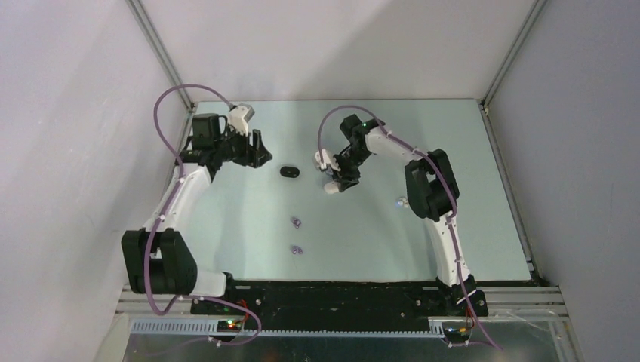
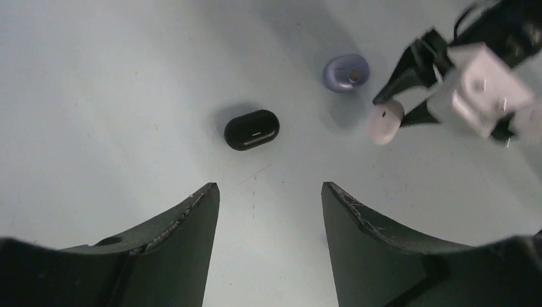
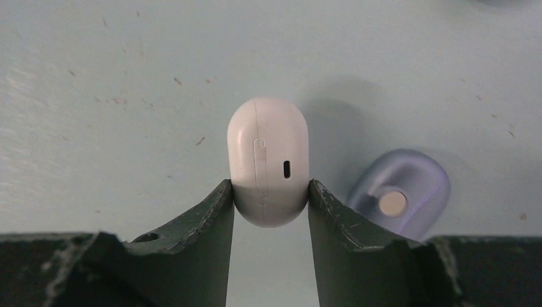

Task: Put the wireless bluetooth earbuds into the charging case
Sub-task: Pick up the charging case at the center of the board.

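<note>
Two tiny lavender earbuds (image 1: 296,222) (image 1: 296,249) lie loose on the table in front of the arms, far from both grippers. My right gripper (image 3: 270,188) (image 1: 337,179) is shut on a closed white oval case (image 3: 268,160) (image 2: 385,121), held by its sides just above the table. A lavender case (image 3: 418,176) (image 2: 346,72) lies just beside it. A closed black case (image 1: 289,172) (image 2: 252,129) lies between the arms. My left gripper (image 2: 268,187) (image 1: 255,154) is open and empty, a little short of the black case.
A small pale object (image 1: 400,202) lies beside the right arm's elbow; I cannot tell what it is. Grey walls with metal posts close in the table (image 1: 483,226) at the back and sides.
</note>
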